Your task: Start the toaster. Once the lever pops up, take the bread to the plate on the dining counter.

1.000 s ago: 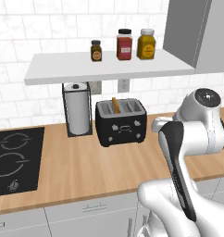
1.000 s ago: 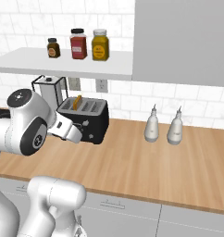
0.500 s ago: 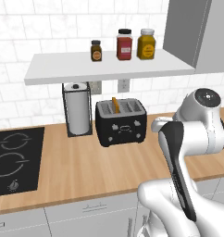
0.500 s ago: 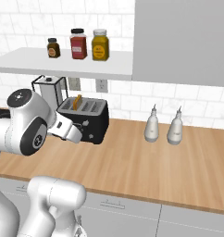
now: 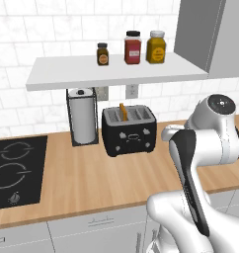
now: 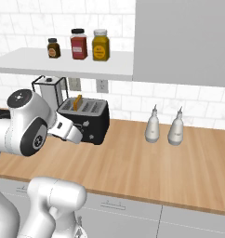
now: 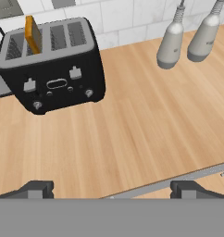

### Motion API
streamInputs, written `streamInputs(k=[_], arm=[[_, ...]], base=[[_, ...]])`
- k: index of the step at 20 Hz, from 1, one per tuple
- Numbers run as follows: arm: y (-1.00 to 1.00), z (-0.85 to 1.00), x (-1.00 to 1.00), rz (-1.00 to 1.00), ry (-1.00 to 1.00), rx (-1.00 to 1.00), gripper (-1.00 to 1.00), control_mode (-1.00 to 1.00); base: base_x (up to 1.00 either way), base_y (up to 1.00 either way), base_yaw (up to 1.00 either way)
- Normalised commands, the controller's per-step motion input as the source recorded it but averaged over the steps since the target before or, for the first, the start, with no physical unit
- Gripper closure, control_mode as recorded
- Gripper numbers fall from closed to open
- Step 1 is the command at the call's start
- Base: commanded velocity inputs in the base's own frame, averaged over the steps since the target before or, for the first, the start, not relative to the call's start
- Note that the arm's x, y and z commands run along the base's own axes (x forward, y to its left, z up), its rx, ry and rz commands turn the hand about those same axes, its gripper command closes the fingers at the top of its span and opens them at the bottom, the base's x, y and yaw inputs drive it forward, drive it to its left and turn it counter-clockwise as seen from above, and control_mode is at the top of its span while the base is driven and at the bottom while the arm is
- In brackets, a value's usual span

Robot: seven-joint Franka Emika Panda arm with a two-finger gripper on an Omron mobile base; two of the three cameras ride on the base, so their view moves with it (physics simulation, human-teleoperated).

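Beside toaster (image 5: 129,130): paper towels (image 5: 83,122) left, two bottles (image 6: 163,127) right
Bread (image 7: 33,34): upright in slot
Labels: unreadable
Gripper (image 7: 111,190): open, empty

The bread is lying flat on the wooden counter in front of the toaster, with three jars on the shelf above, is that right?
Not quite. The bread is not lying on the counter; it stands upright in a slot of the toaster, as the hand view shows. The three jars on the shelf above are right.

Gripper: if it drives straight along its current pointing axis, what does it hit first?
Most likely the bare wooden counter in front of the toaster. In the hand view the open gripper aims down at the wood, toaster up-left, two grey bottles up-right, both off that line. Depth is unclear, so treat this as approximate.
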Motion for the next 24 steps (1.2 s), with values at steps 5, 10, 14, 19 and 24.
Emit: streamInputs(k=[5,10,14,19,24], arm=[[0.00,0.00,0.00,0.00,0.00,0.00,-1.00,-1.00],[0.00,0.00,0.00,0.00,0.00,0.00,-1.00,-1.00],[0.00,0.00,0.00,0.00,0.00,0.00,-1.00,-1.00],[0.00,0.00,0.00,0.00,0.00,0.00,-1.00,-1.00],[0.00,0.00,0.00,0.00,0.00,0.00,-1.00,-1.00]], base=[[0.00,0.00,0.00],[0.00,0.00,0.00],[0.00,0.00,0.00],[0.00,0.00,0.00],[0.00,0.00,0.00]])
